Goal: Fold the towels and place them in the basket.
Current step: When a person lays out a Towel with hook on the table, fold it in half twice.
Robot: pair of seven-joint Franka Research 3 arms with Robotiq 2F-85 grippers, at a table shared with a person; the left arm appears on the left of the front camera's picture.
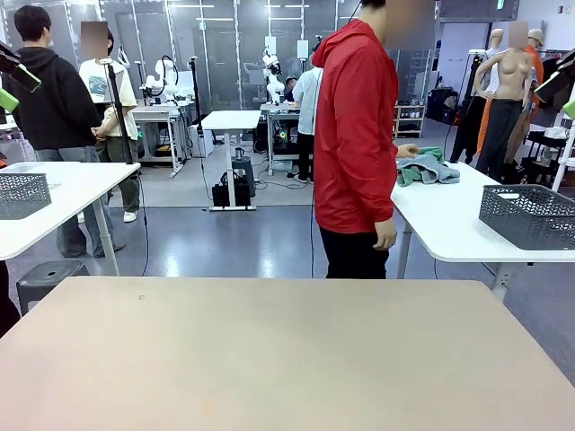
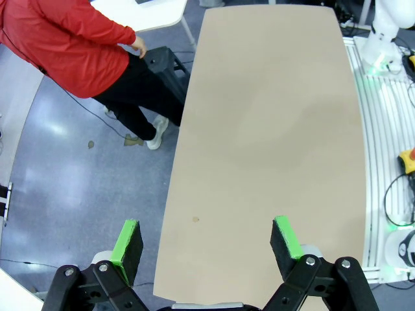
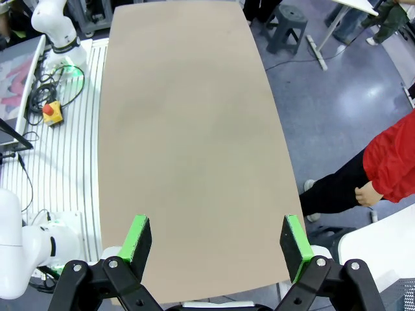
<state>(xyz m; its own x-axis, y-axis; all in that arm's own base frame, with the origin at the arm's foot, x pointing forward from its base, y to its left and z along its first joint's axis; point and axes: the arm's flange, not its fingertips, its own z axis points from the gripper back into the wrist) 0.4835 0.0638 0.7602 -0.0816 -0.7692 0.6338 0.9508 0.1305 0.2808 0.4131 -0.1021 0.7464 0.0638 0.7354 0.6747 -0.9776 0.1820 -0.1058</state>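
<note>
Towels (image 1: 427, 168), front view: bunched on side surface (image 1: 449, 224) with basket (image 1: 530, 215), person's hand (image 1: 409, 151) at them. Left wrist: left end effector (image 2: 206, 243) fingers apart, empty, over bare work surface (image 2: 272, 129). Right wrist: right end effector (image 3: 215, 238) likewise apart; grasp only once a towel lies flat, by adjacent corners.

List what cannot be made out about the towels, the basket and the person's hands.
1. Towels, front view: a small, far heap; whether folded, and any tag, too small to tell.
2. Basket, front view: cut by the right edge; its near mesh wall hides the bottom.
3. Person's hand at the towels, front view: too small to tell whether it grips.
</note>
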